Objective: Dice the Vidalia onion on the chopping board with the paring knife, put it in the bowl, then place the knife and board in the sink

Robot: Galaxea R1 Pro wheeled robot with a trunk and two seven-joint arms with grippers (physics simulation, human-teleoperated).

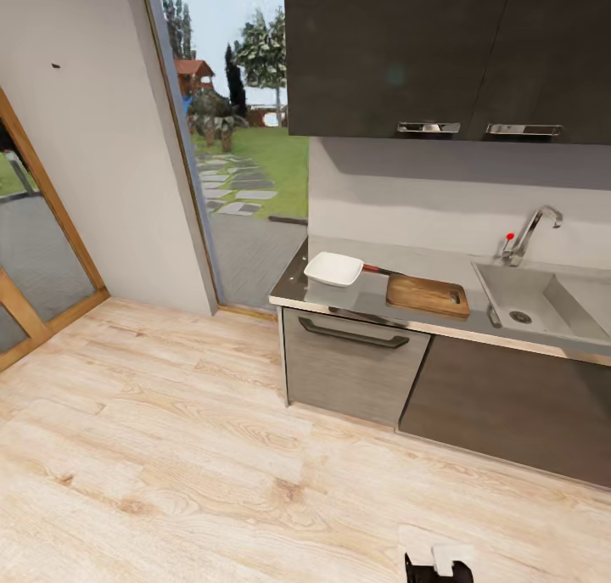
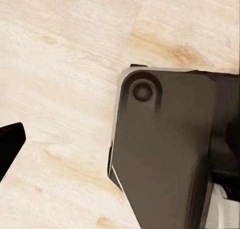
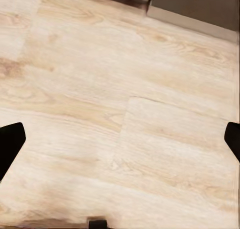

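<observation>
Head view: grey tabletop (image 1: 373,299) ahead, right of glass door. White bowl (image 1: 333,269) at its left end; chopping board (image 1: 428,295) just beside, red-handled paring knife (image 1: 379,270) between them. Sink (image 1: 530,299) further right, under faucet (image 1: 530,231).
Right wrist view: right end effector (image 3: 120,139) spread wide, empty, above wood floor (image 3: 125,114).
Left wrist view: left end effector, both fingertips (image 2: 10,141) visible, spread wide.

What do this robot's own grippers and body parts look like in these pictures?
Little of them shows. The right gripper has black, tapered fingertips at the picture's edges, set wide apart. In the left wrist view both black fingertips show beside a dark grey panel with rounded corners, a pale edge and a round recess.
</observation>
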